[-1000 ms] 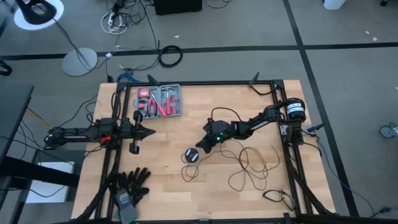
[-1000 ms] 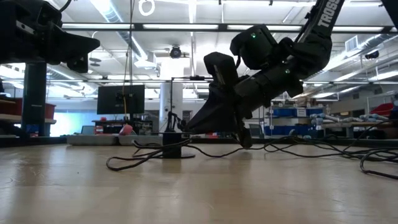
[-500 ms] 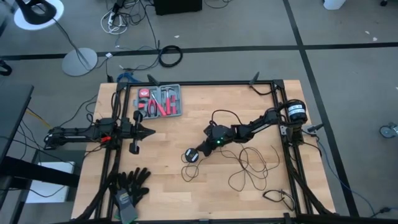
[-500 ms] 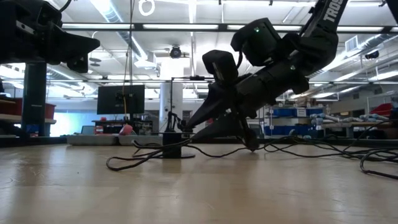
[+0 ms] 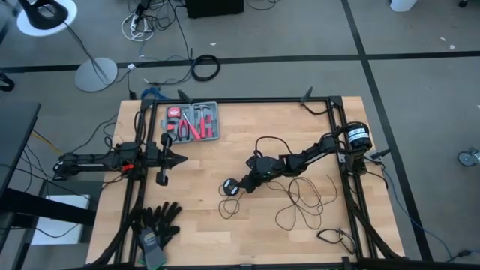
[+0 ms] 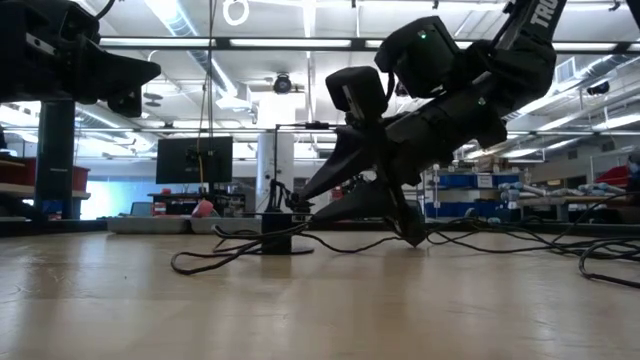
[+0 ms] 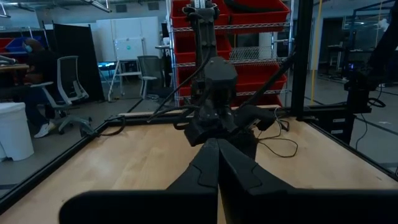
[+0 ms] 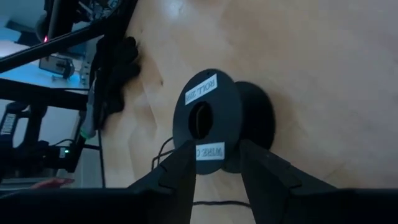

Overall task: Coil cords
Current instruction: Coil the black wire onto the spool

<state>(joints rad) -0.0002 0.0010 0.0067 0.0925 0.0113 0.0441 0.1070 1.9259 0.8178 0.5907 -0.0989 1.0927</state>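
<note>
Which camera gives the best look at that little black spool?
The right wrist view: the spool sits mid-frame just beyond the part-open right fingers, white labels showing. The high view shows it as a small dark disc near the right gripper. The low view shows its side. The left wrist view misses it.

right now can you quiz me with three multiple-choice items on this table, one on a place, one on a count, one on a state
1. Where does the grey tray of red-handled tools sit on the wooden table?
A. far left part
B. near right corner
C. centre

2. How many white labels show on the small round black wire spool?
A. none
B. two
C. five

3. How do the right end effector fingers stand?
A. open, astride the spool
C. shut on a glove
B. out of sight

Answers: 1 A, the high view shows the tray at the far left; 2 B, the right wrist view shows two; 3 A, a gap flanks the spool's rim.
</note>
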